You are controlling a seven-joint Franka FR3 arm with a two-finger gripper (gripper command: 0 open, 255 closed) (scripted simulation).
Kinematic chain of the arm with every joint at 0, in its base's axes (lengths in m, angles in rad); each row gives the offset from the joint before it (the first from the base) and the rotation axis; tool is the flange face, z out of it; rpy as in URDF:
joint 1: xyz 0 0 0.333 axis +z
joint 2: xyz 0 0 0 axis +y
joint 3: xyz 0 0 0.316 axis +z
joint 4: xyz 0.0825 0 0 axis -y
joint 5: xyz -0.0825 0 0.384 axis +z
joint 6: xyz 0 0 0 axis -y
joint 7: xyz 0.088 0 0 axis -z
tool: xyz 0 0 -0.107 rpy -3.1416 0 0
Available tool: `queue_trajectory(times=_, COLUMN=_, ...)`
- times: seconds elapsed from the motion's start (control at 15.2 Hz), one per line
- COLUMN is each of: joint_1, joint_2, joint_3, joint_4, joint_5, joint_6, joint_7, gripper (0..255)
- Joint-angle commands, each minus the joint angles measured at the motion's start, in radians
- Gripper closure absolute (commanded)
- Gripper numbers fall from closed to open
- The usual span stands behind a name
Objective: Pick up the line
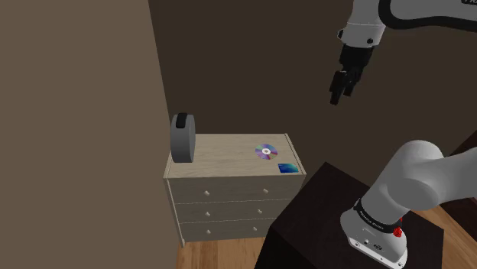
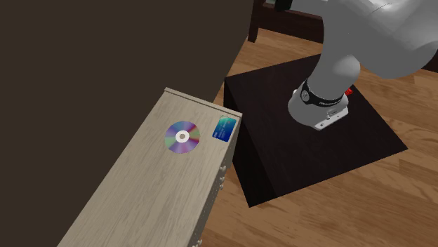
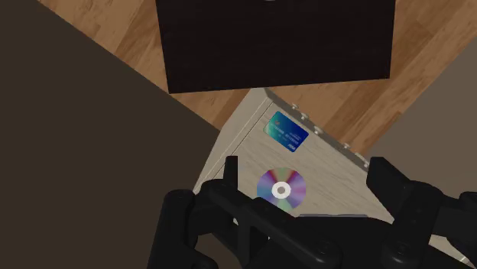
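Observation:
A grey round spool [image 1: 182, 138] with a black band stands on edge at the left end of a pale wooden dresser [image 1: 225, 157], close to the wall. My black gripper [image 1: 335, 98] hangs high in the air, well above the dresser and off toward the shoulder view's right, far from the spool. In the wrist view the gripper [image 3: 306, 179] is open, its fingers [image 3: 230, 177] apart with nothing between them, and it looks down on the dresser top [image 3: 329, 164].
A shiny CD [image 1: 265, 150] [image 2: 182, 137] [image 3: 280, 189] and a blue card [image 1: 288, 168] [image 2: 224, 128] [image 3: 286, 131] lie on the dresser's end nearest the dark stand [image 2: 281, 161]. A brown wall [image 1: 76, 130] runs along the dresser's back. Wooden floor [image 2: 393, 203] surrounds the stand.

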Motion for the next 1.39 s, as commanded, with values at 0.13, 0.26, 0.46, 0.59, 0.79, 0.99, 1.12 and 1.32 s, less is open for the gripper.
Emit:
queue_trajectory(times=0.13, joint_1=0.021, joint_2=-0.002, joint_3=-0.019, joint_4=-0.068, joint_5=-0.016, joint_6=0.061, joint_7=-0.063, gripper=0)
queue_trajectory(times=0.26, joint_1=0.042, joint_2=0.001, joint_3=-0.038, joint_4=-0.131, joint_5=-0.033, joint_6=0.124, joint_7=-0.124, gripper=0)
queue_trajectory(times=0.46, joint_1=0.072, joint_2=0.017, joint_3=-0.068, joint_4=-0.220, joint_5=-0.060, joint_6=0.223, joint_7=-0.216, gripper=0)
queue_trajectory(times=0.59, joint_1=0.090, joint_2=0.035, joint_3=-0.088, joint_4=-0.274, joint_5=-0.079, joint_6=0.292, joint_7=-0.276, gripper=0)
queue_trajectory(times=0.79, joint_1=0.117, joint_2=0.076, joint_3=-0.120, joint_4=-0.348, joint_5=-0.108, joint_6=0.401, joint_7=-0.364, gripper=0)
queue_trajectory(times=0.99, joint_1=0.142, joint_2=0.134, joint_3=-0.152, joint_4=-0.411, joint_5=-0.138, joint_6=0.519, joint_7=-0.451, gripper=0)
queue_trajectory(times=1.12, joint_1=0.158, joint_2=0.185, joint_3=-0.174, joint_4=-0.447, joint_5=-0.158, joint_6=0.603, joint_7=-0.508, gripper=0)
queue_trajectory(times=1.32, joint_1=0.183, joint_2=0.278, joint_3=-0.205, joint_4=-0.491, joint_5=-0.189, joint_6=0.737, joint_7=-0.591, gripper=0)
